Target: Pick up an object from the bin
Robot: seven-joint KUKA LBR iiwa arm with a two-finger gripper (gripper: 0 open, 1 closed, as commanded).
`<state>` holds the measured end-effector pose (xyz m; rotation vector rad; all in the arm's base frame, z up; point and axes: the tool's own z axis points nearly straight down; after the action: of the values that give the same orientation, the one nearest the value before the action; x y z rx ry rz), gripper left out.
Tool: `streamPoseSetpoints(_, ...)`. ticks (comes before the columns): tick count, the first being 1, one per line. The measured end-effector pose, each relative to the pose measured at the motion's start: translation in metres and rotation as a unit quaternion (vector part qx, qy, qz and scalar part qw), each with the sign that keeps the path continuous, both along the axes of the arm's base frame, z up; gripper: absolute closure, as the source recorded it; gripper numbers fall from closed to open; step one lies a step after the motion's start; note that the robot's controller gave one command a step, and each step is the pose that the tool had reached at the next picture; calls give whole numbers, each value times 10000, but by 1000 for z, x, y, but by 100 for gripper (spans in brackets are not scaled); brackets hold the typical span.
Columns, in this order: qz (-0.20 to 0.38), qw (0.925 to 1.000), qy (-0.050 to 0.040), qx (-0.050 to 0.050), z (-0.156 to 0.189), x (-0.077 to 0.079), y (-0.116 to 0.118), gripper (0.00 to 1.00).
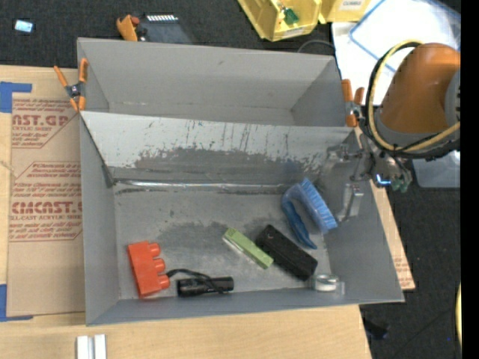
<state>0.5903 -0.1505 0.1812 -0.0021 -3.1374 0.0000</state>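
Observation:
My gripper hangs at the bin's right side, just right of a blue brush that lies tilted on the floor by the right wall. It appears to hold nothing. A black oblong block lies below and left of the brush. A pale green bar rests against the block's left end. A small silver round piece sits in the front right corner, below the gripper.
An orange-red toy brick and a small black torch lie at the front left of the bin. The arm with its orange cover and cables stands over the bin's right rim.

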Motion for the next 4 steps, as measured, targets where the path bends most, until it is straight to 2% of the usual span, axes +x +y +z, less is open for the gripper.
streamPoseSetpoints(1, 9, 10000, -35, -6, 5, 1, 1, 0)
streamPoseSetpoints(2, -637, 9979, -84, -5, -69, -24, 51, 0)
streamPoseSetpoints(3, 314, 9995, -84, -23, -46, -86, 72, 0)
streamPoseSetpoints(4, -1434, 9896, -86, 4, -67, -8, 11, 0)
